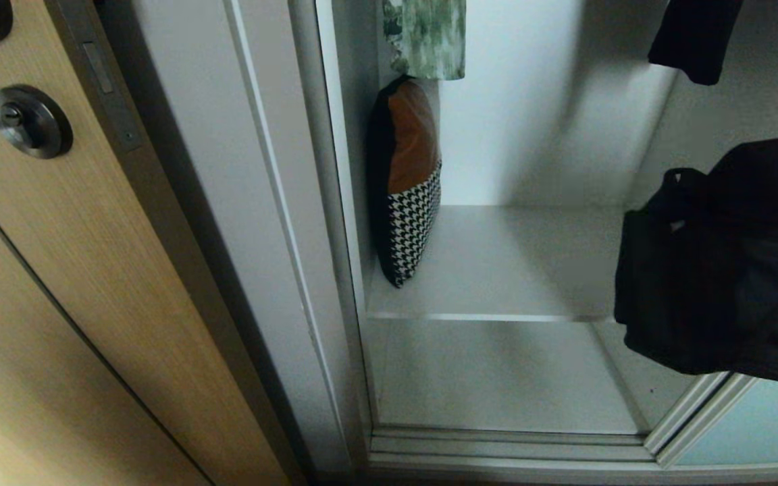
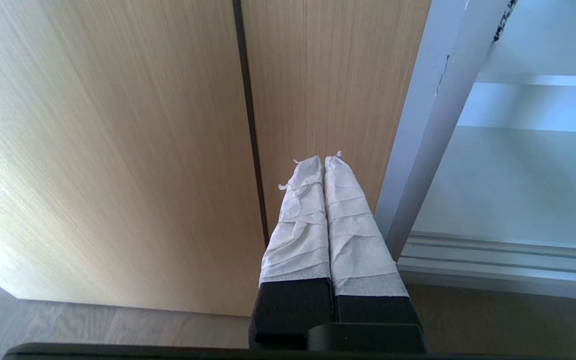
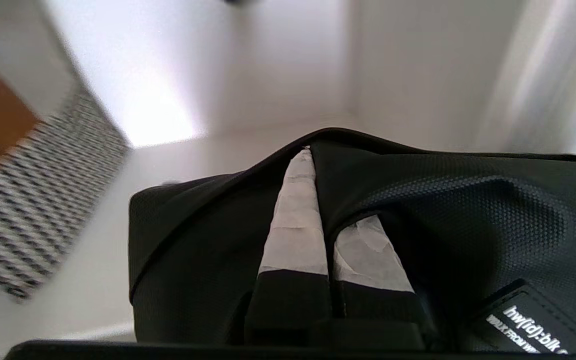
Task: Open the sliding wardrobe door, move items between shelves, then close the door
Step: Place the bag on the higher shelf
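Holding the bag tight in the right gripper, up in the air by the upper shelf, left gripper pinched shut and empty by the wood door; maybe slipping out and dropping, being big and floppy

I see a tan wood-grain door with a round dark lock at left — a houndstooth-and-brown cushion mid-frame, a green patterned garment above it.

Home bedroom, white wardrobe shelves, hanging clothes, cushion, wood-grain door
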